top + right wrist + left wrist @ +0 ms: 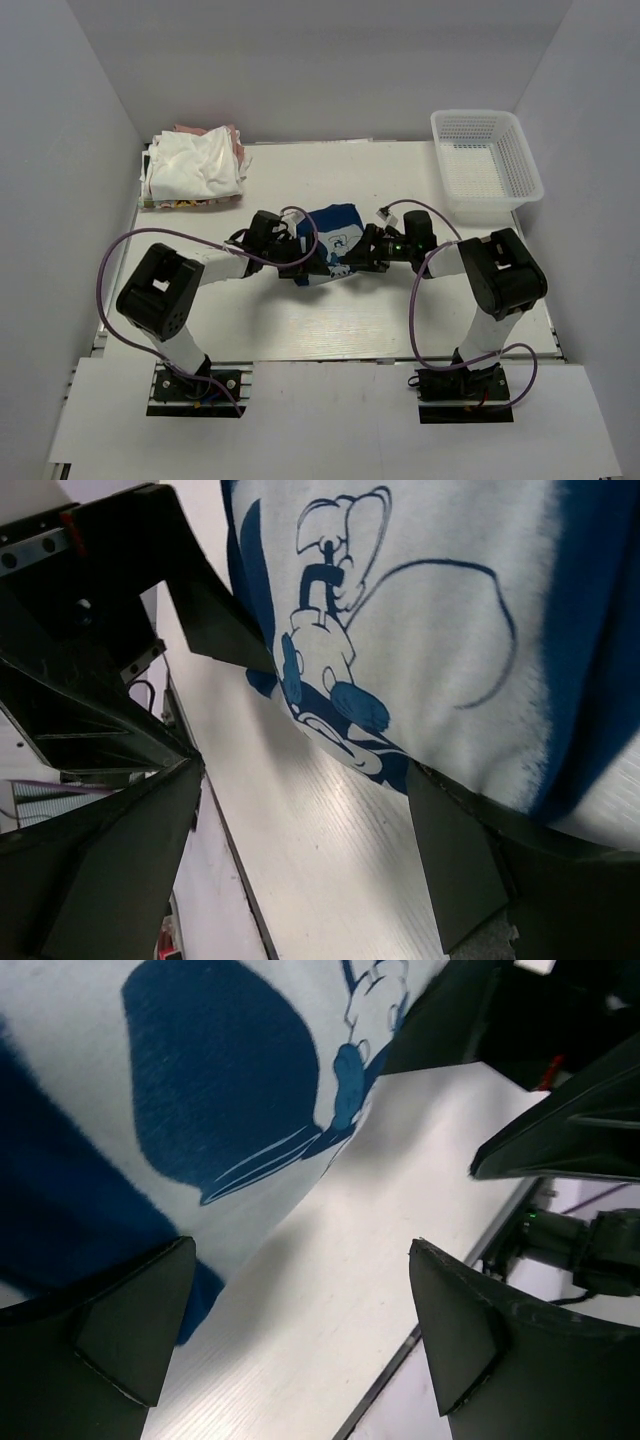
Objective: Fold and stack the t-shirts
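- Your left gripper (295, 1260) stands wide open with nothing held. One finger sits over the edge of the navy t-shirt (335, 224), the other over bare table (330, 325).
- Your right gripper (305, 775) is spread just as wide and holds nothing. Its fingers straddle the same shirt's edge from the opposite side. Whether any fingertip touches the cloth cannot be told.
- You have one navy t-shirt, folded into a compact shape at the middle of the table, between the two grippers, which face each other closely.
- Its print faces up: a large white patch with a cartoon figure drawn in dark-blue outline with blue fills, framed by navy cloth.
- One pile of shirts (195, 165) lies at the far left corner, with crumpled white cloth on top and pink cloth (228, 132) showing at its back edge. How many shirts it holds cannot be counted.
- One white mesh basket (490, 207) stands at the far right corner, well apart from the navy t-shirt.
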`<state>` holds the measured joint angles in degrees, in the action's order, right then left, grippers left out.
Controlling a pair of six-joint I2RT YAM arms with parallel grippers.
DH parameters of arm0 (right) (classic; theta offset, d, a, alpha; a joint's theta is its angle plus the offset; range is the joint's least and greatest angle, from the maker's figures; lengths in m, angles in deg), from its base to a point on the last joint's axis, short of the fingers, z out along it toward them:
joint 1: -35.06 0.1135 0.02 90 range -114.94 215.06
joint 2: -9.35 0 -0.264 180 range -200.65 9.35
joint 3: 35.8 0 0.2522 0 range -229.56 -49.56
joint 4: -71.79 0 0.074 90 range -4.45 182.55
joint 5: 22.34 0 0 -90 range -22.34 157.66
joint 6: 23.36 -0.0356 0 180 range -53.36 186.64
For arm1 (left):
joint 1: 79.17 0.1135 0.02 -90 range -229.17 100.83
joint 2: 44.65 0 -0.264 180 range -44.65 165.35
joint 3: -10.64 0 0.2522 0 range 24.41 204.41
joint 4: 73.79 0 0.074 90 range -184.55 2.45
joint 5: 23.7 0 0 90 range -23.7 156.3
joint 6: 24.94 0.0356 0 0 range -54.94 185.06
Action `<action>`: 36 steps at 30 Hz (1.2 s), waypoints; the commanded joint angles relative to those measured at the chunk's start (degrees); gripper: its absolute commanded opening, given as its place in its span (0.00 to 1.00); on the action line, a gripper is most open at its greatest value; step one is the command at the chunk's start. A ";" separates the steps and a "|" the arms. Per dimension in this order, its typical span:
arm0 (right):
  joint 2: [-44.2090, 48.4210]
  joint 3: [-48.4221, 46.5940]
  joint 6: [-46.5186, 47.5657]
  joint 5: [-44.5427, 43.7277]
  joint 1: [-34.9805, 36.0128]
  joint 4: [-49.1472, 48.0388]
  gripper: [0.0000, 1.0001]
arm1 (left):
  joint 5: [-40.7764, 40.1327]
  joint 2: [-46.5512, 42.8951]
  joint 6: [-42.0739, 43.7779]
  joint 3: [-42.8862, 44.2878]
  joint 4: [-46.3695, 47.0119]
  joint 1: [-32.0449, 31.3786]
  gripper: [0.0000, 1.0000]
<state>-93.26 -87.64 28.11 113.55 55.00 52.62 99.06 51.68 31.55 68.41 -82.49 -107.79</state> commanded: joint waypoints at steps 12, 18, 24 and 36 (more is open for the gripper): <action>22.79 -6.21 17.16 -7.30 -0.61 24.13 0.90 | -31.42 -14.51 -0.22 7.58 -25.45 1.02 0.99; 31.15 -9.55 21.91 -13.80 -0.70 36.58 0.90 | -32.68 -7.75 -4.18 11.18 -27.04 1.55 0.99; 39.40 -9.03 23.67 -21.10 -0.87 39.61 0.90 | -28.89 -0.19 -4.19 12.33 -19.84 1.55 0.99; 40.12 -8.32 25.07 -23.92 -1.05 40.40 0.90 | -18.67 10.01 -0.33 13.29 -5.66 1.55 0.50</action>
<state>-53.00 -95.62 51.92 90.55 54.21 92.97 78.58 59.57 28.55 80.92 -88.57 -106.07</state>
